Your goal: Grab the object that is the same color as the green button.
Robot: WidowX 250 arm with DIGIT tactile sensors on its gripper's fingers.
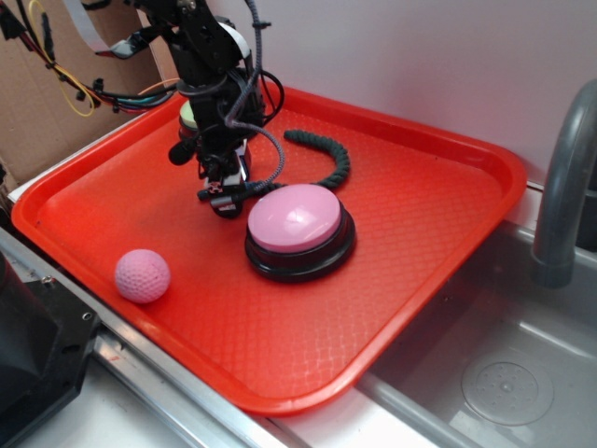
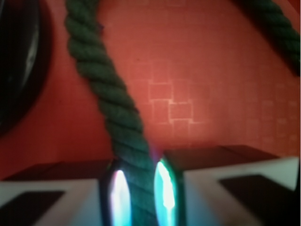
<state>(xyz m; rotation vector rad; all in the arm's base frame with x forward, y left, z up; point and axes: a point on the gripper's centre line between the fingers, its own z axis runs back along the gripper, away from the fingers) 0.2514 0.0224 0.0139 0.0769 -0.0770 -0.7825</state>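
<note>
Rope (image 2: 110,101) runs between my two fingers, dark green and twisted, entering the wrist view at the upper left and dropping to the bottom centre where my pads (image 2: 165,188) close against it from both sides. My claw (image 1: 222,191) is clenched on that rope, and I judge the grip sits near one end, since in the exterior view the rest of it curves away to the right of centre, behind the pink button (image 1: 299,229), lying flat on the tray (image 1: 438,233). I hold this piece because its colour comes closest to the green button (image 1: 188,119), whose pale dome peeks out behind my arm in the upper left of the exterior view. I stand low over the tray floor, fingers pointing down, so the thin strand cannot slip out beneath them.

The red tray carries everything: both buttons, the rope, and a pink ball (image 1: 142,275) alone at the lower left, well apart from my claw. Right of the tray lies a steel sink (image 1: 522,373); I see nothing in its basin.
</note>
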